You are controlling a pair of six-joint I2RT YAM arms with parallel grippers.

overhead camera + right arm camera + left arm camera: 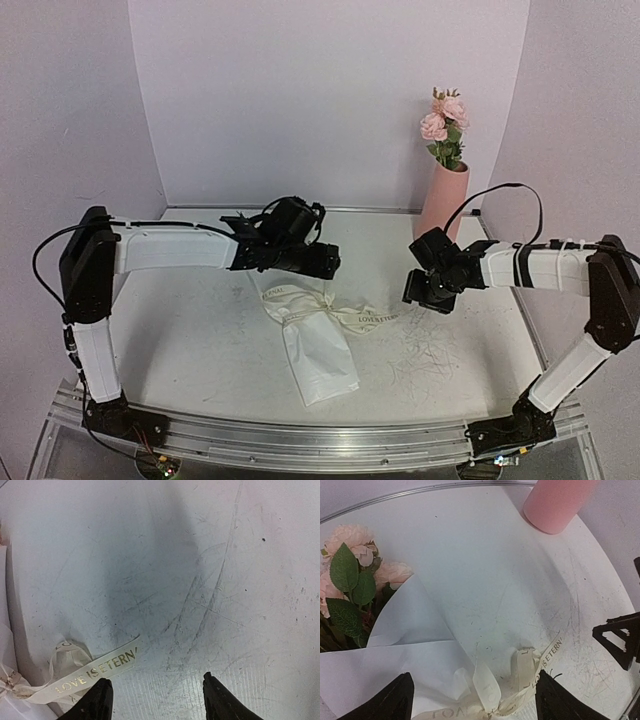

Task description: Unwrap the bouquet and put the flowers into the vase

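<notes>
Bouquet (318, 345) lay on the counter (200, 330), still tied, well apart from the vase (443, 200). Risk: left tool (475, 700), spread wide above the ribbon (520, 680) knot, might pinch paper too and drag the whole bunch. Right tool (155, 700) spread, empty, touching nothing, just beside the ribbon tail; the flat tail could slip.
</notes>
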